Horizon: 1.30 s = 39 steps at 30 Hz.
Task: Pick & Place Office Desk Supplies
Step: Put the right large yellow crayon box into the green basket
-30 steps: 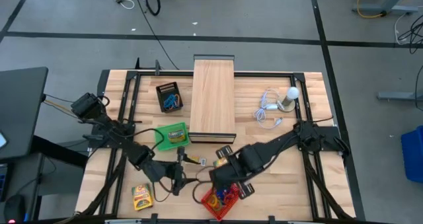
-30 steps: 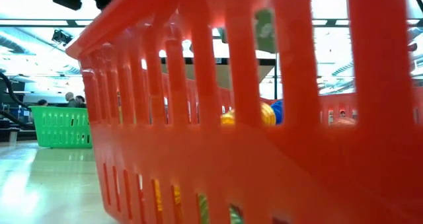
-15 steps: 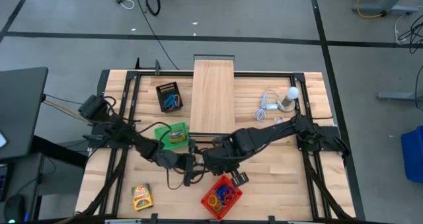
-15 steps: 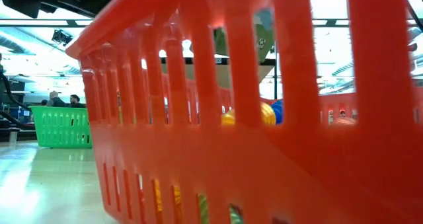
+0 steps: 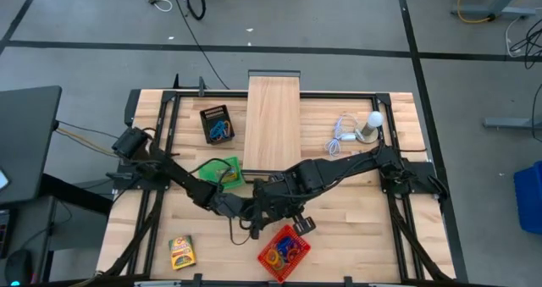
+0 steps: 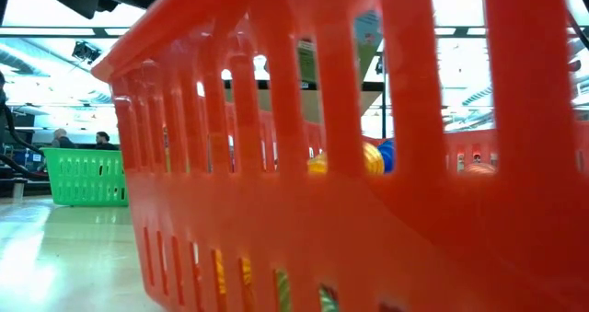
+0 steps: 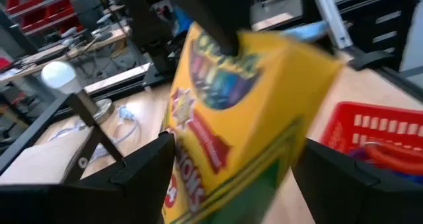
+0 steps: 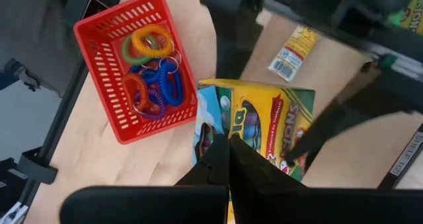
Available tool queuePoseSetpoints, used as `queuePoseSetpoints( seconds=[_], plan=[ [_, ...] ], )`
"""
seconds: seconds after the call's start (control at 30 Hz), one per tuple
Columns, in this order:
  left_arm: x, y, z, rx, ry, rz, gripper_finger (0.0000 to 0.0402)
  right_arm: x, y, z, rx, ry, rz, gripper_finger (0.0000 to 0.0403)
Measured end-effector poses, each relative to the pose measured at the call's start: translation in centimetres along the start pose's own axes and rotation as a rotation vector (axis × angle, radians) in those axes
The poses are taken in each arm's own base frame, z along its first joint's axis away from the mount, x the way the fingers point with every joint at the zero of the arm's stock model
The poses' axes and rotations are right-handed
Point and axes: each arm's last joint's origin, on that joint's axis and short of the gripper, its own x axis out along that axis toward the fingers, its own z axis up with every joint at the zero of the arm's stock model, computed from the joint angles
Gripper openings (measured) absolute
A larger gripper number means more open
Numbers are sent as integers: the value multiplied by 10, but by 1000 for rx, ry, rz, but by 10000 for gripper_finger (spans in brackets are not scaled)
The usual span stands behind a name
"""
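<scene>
A yellow-and-green crayon box [image 8: 264,128] hangs above the table near the red basket [image 5: 284,250], which holds several coloured loops [image 8: 149,72]. My right gripper [image 8: 225,159] is shut on this box. My left gripper [image 7: 231,178] is open, with one finger on each side of the same box [image 7: 231,112]; whether they touch it, I cannot tell. The two grippers meet at mid-table [image 5: 261,207]. A second crayon box [image 5: 180,251] lies flat near the table's near left edge. More loops sit in a black box [image 5: 218,124]. My right gripper pinches the crayon box between its two fingers at one end, by the blue edge [image 8: 206,135]. In the left wrist view its dark fingers [image 7: 215,26] come down onto the box's upper end [image 7: 221,62]. The box is lifted clear and tilted.
A green basket [image 5: 218,173] stands just left of the meeting point. The long pale wooden box [image 5: 273,126] lies at the far middle, and the white bulb with its coiled cable [image 5: 364,130] at the far right. The red basket's wall [image 6: 368,211] fills the low view.
My left gripper has swung from near the left front toward the table's middle and right. My right gripper has risen from over the red basket and moved toward the far left with the crayon box. The two have come together.
</scene>
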Motion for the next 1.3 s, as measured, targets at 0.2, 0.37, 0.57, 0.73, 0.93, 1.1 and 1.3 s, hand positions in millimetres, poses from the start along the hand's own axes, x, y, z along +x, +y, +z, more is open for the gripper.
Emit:
queuePoseSetpoints(
  seconds=[0.2, 0.37, 0.57, 0.73, 0.93, 1.1, 1.3],
  plan=[
    [2, 1, -3, 19, 39, 56, 249, 1, 4, 1, -10, 0, -5, 0],
    [-2, -6, -1, 73, 40, 69, 140, 1, 6, 3, -20, -18, -9, 0],
    [-7, -12, 0, 133, 46, 117, 107, 1, 5, 5, -41, -36, -54, 0],
    [-7, -12, 0, 132, 48, 134, 107, 1, 4, 5, -42, -35, -68, 10],
    [-7, -11, 0, 127, 49, 145, 107, 0, 3, 4, -3, -20, -156, 76],
    [-8, -11, 0, 121, 53, 160, 107, 0, 4, 5, -6, -25, -202, 158],
    [-12, -15, 3, 117, 34, 167, 107, -10, 15, 9, -56, -90, -280, 214]
  ],
)
